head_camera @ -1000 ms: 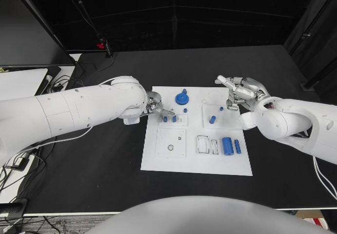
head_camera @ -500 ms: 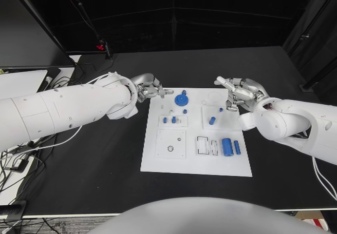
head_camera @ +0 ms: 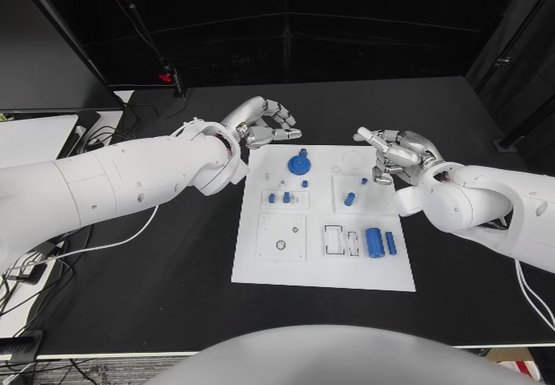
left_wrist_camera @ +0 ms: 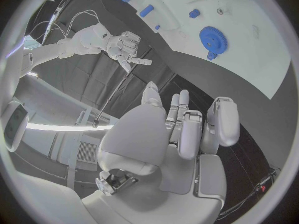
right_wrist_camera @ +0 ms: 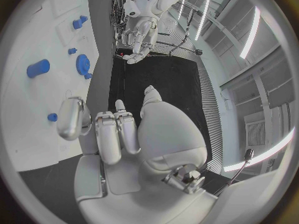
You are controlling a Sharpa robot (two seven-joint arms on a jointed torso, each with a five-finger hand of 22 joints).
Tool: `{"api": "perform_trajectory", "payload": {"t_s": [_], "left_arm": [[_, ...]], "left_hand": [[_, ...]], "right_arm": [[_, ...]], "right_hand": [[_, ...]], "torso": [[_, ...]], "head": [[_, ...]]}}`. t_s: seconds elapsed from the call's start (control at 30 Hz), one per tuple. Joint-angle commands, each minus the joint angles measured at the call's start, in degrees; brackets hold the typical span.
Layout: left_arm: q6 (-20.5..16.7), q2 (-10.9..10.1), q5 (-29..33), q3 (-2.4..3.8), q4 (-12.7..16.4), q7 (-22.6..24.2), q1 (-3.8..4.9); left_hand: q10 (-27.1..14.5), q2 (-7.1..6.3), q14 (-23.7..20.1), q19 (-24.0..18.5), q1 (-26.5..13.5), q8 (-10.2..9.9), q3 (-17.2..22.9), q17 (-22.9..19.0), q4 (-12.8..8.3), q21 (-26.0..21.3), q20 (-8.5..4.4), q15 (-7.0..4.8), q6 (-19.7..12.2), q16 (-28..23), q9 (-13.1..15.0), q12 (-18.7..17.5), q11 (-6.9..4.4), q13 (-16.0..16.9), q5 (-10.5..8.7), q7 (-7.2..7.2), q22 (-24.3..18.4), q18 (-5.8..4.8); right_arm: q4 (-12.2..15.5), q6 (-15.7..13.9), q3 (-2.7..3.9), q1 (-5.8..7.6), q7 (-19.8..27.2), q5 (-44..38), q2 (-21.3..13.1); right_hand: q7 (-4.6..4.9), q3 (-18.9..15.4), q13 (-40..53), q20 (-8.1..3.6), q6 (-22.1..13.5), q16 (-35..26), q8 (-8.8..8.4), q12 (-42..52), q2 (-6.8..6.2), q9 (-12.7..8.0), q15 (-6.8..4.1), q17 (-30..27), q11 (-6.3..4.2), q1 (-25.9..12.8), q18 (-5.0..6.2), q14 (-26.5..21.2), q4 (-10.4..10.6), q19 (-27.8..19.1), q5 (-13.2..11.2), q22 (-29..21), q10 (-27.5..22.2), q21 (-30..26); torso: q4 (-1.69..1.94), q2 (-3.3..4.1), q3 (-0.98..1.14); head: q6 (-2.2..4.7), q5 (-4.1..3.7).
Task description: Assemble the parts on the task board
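Observation:
The white task board [head_camera: 303,269] lies mid-table. On it sit a blue gear [head_camera: 300,164], two short blue pegs [head_camera: 279,196], another blue peg [head_camera: 350,197], and a big blue cylinder [head_camera: 374,238] beside a slimmer one [head_camera: 391,241]. My left hand [head_camera: 264,122] hovers off the board's far left corner, fingers apart, holding nothing; its palm [left_wrist_camera: 177,134] is bare, with the gear [left_wrist_camera: 214,39] beyond it. My right hand [head_camera: 395,152] hangs by the board's far right edge, also holding nothing. From the right wrist I see its fingers [right_wrist_camera: 115,134], the gear [right_wrist_camera: 82,63] and blue pegs.
Cables [head_camera: 110,132] and a pale object [head_camera: 34,132] lie at the table's left edge. Black table top [head_camera: 347,104] stretches beyond the board. The board's near left holds a white square plate [head_camera: 282,235] with small holes.
My left hand has drawn back from the two short pegs on the board and risen past the far left corner. The pegs stay in place. The right hand has not moved.

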Motion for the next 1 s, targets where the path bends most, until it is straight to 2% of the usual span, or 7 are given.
{"api": "perform_trajectory", "payload": {"t_s": [0.03, 0.2, 0.33, 0.47, 0.67, 0.77, 1.0], "left_arm": [[0.8, 1.3, -10.9, 0.05, -1.9, 4.6, -0.33], [0.2, 3.3, -27.2, 0.06, -5.0, 6.1, -1.27], [0.2, 5.2, -37.9, 0.06, -7.9, 7.0, -2.16], [-0.1, 6.7, -46.0, 0.06, -10.1, 8.2, -3.24], [0.4, 8.0, -52.8, 0.07, -11.9, 9.3, -4.17], [0.4, 8.4, -55.7, 0.07, -12.6, 9.3, -4.5], [-0.1, 9.2, -58.3, 0.07, -13.9, 8.9, -4.79]], "left_hand": [[0.3, -1.03, -0.1, 2.0, 1.5, -1.8, 1.2, 5.5, 0.0, 1.7, 0.02, 0.02, 0.7, -0.4, -2.8, -2.4, 0.53, -4.5, 0.11, 0.53, 11.2, -0.27], [3.6, -3.64, 6.0, 8.0, 3.3, -4.7, 6.4, 13.2, -0.1, 6.8, -0.59, -0.76, 4.3, 2.5, -7.4, -5.3, -0.17, -11.5, -2.37, -0.34, 13.2, -1.77], [5.7, -5.26, 6.6, 9.8, 3.9, -7.0, 10.5, 14.2, -0.1, 8.3, -1.56, -2.03, 7.2, 2.8, -10.3, -7.3, -1.12, -15.7, -2.96, -1.25, 13.8, -2.25], [8.5, -5.77, 7.0, 13.3, 5.2, -8.6, 13.5, 15.1, -0.1, 11.2, -2.05, -2.31, 10.3, 3.0, -12.3, -8.6, -1.54, -18.6, -4.82, -1.85, 15.1, -3.22], [10.3, -6.89, 7.0, 13.2, 6.1, -11.0, 16.8, 15.1, -0.1, 11.1, -2.55, -3.45, 13.2, 3.0, -14.6, -11.4, -2.36, -22.4, -7.46, -2.8, 15.0, -3.21], [10.3, -6.58, 7.0, 13.0, 7.2, -12.3, 18.9, 15.1, -0.1, 10.9, -2.91, -4.04, 13.3, 3.0, -15.6, -12.6, -2.73, -23.5, -13.89, -3.06, 14.9, -3.14], [10.4, -6.63, 7.0, 13.1, 8.0, -12.9, 20.3, 15.1, -0.1, 11.0, -3.08, -4.19, 13.7, 3.0, -16.2, -13.2, -2.86, -23.6, -15.2, -3.21, 15.0, -3.16]], "right_arm": [[0.2, 0.8, 0.02, 0.04, 0.6, -0.1, 0.1], [0.2, 0.8, 0.03, 0.03, 0.9, -0.1, 0.1], [0.2, 0.7, 0.03, 0.02, 1.2, -0.1, 0.1], [0.2, 0.7, 0.03, 0.02, 1.3, -0.1, 0.2], [0.2, 0.6, 0.03, 0.02, 1.3, -0.1, 0.3], [0.2, 0.6, 0.03, 0.02, 1.2, -0.1, 0.3], [0.3, 0.6, 0.03, 0.03, 1.1, -0.1, 0.3]], "right_hand": [[1.4, -0.2, 11.9, 0.17, -0.3, 0.1, 0.28, 0.1, 0.43, -0.1, 0.5, 15.1, 0.56, -0.1, 0.77, 6.0, 0.0, -0.3, 0.3, 8.2, 1.7, -0.2], [1.4, -0.3, 11.9, 0.18, -0.3, 0.1, 0.32, 0.1, 0.44, -0.1, 0.51, 15.1, 0.56, -0.1, 0.75, 6.0, 0.0, -0.3, 0.3, 8.2, 1.7, -0.2], [1.41, -0.3, 11.9, 0.18, -0.3, 0.1, 0.35, 0.1, 0.44, -0.1, 0.51, 15.1, 0.56, -0.1, 0.73, 6.0, 0.0, -0.2, 0.3, 8.3, 1.7, -0.1], [1.41, -0.3, 11.9, 0.18, -0.3, 0.1, 0.35, 0.1, 0.44, -0.1, 0.51, 15.1, 0.56, -0.1, 0.73, 6.0, 0.0, -0.2, 0.3, 8.3, 1.7, -0.1], [1.41, -0.3, 11.9, 0.18, -0.3, 0.1, 0.35, 0.1, 0.44, -0.1, 0.51, 15.1, 0.56, -0.1, 0.73, 6.0, 0.0, -0.2, 0.3, 8.3, 1.7, -0.1], [1.41, -0.3, 11.9, 0.19, -0.4, 0.1, 0.42, 0.1, 0.46, -0.1, 0.51, 15.1, 0.55, -0.1, 0.72, 6.0, 0.1, -0.2, 0.1, 8.3, 1.7, -0.1], [1.41, -0.3, 11.9, 0.19, -0.4, 0.1, 0.42, 0.1, 0.46, -0.1, 0.51, 15.1, 0.55, -0.1, 0.72, 6.0, 0.1, -0.2, 0.1, 8.3, 1.7, -0.1]], "torso": [[-0.05, 0.0, -0.02], [-0.05, 0.0, 0.0], [-0.03, 0.0, 0.02], [-0.11, 0.0, -0.02], [-0.04, 0.01, 0.0], [-0.01, 0.02, 0.02], [0.03, -0.01, 0.05]], "head": [[0.19, -0.11], [0.4, -0.26], [0.51, -0.32], [0.52, -0.49], [0.52, -0.84], [0.42, -0.94], [0.23, -0.97]]}}
